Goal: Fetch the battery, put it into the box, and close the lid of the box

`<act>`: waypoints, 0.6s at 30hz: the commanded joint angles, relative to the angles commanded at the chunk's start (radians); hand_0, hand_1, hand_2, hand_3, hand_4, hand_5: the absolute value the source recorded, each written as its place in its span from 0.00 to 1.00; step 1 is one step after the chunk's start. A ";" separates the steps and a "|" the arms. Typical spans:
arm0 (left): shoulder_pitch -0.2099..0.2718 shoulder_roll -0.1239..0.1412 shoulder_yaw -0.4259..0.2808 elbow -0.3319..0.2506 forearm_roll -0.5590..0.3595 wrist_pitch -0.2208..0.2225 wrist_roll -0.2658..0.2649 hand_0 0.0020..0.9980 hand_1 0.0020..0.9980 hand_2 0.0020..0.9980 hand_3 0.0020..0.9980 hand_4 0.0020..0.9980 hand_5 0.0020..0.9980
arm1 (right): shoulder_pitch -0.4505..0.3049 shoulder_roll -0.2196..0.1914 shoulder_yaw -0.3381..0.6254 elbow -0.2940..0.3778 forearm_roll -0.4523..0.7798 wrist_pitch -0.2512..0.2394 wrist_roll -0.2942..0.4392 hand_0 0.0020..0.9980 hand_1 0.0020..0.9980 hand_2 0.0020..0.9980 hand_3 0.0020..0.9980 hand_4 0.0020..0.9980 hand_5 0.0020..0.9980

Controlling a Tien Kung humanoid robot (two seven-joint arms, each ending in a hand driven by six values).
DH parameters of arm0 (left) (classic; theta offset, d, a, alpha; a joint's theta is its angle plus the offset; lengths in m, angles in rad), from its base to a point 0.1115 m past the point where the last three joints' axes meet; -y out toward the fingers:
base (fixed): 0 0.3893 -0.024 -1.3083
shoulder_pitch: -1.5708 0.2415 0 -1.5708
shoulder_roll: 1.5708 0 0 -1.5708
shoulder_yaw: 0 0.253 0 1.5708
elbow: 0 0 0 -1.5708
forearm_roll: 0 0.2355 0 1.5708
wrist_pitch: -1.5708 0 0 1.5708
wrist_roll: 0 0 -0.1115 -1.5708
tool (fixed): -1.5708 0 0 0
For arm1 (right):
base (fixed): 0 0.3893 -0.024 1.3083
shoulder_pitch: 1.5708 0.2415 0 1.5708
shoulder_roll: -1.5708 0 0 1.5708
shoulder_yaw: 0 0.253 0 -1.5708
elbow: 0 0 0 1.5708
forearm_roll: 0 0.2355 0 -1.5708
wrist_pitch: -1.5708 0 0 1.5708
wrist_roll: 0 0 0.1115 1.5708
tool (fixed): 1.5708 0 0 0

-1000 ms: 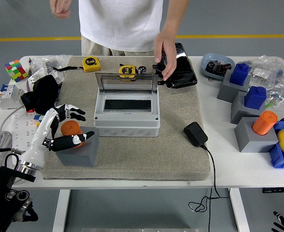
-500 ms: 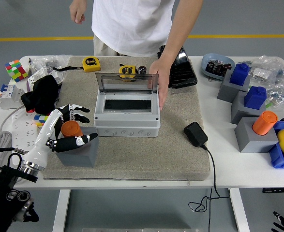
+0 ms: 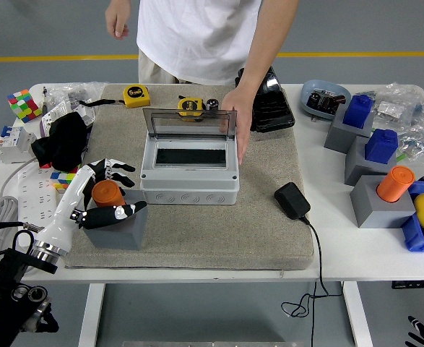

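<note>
An orange cylindrical battery (image 3: 107, 193) stands upright in a grey block (image 3: 119, 228) at the mat's front left. My left hand (image 3: 119, 191) is open around it, with the fingers (image 3: 116, 170) behind it and the thumb (image 3: 122, 212) in front; I cannot tell if they touch it. The grey box (image 3: 189, 181) sits mid-mat with its clear lid (image 3: 188, 124) standing open. A person's hand (image 3: 239, 119) rests on the lid's right edge. My right hand (image 3: 421, 334) barely shows at the bottom right corner.
Two yellow tape measures (image 3: 191, 106) and a black pouch (image 3: 269, 101) lie behind the box. A black adapter (image 3: 292, 200) with its cable lies right of it. Grey blocks with blue pieces and a second orange cylinder (image 3: 395, 183) stand at right. A black cloth (image 3: 63, 141) lies at left.
The person's hand moved from the black pouch to the lid's right edge. My left hand closed in slightly around the battery.
</note>
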 joint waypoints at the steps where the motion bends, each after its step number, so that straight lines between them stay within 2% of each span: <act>1: -0.001 0.000 0.001 0.002 -0.001 0.003 -0.003 0.17 0.33 0.38 0.49 1.00 0.00 | 0.000 0.000 0.000 0.000 0.000 0.000 0.000 0.63 0.69 0.67 0.55 0.92 0.49; 6: -0.005 -0.002 0.010 0.008 -0.012 0.022 -0.027 0.17 0.33 0.38 0.49 1.00 0.00 | 0.001 0.000 -0.003 0.000 0.004 0.000 0.002 0.63 0.69 0.67 0.55 0.92 0.49; 7: -0.005 -0.002 0.012 0.009 -0.015 0.025 -0.031 0.08 0.20 0.32 0.45 1.00 0.00 | 0.002 0.000 -0.003 0.000 0.005 0.000 0.002 0.63 0.69 0.67 0.55 0.92 0.49; 12: -0.011 -0.003 0.022 0.020 -0.028 0.034 -0.051 0.08 0.20 0.32 0.45 1.00 0.00 | 0.002 0.000 -0.003 0.000 0.006 0.000 0.002 0.63 0.69 0.67 0.55 0.92 0.49; 13: -0.013 -0.004 0.025 0.023 -0.035 0.036 -0.060 0.05 0.15 0.28 0.39 1.00 0.00 | 0.002 0.000 -0.003 0.000 0.006 0.000 0.001 0.63 0.69 0.67 0.55 0.92 0.49; 18: -0.024 -0.006 0.045 0.033 -0.055 0.046 -0.082 0.05 0.15 0.28 0.39 1.00 0.00 | 0.002 0.001 -0.006 0.000 0.008 0.001 0.002 0.63 0.69 0.67 0.55 0.92 0.49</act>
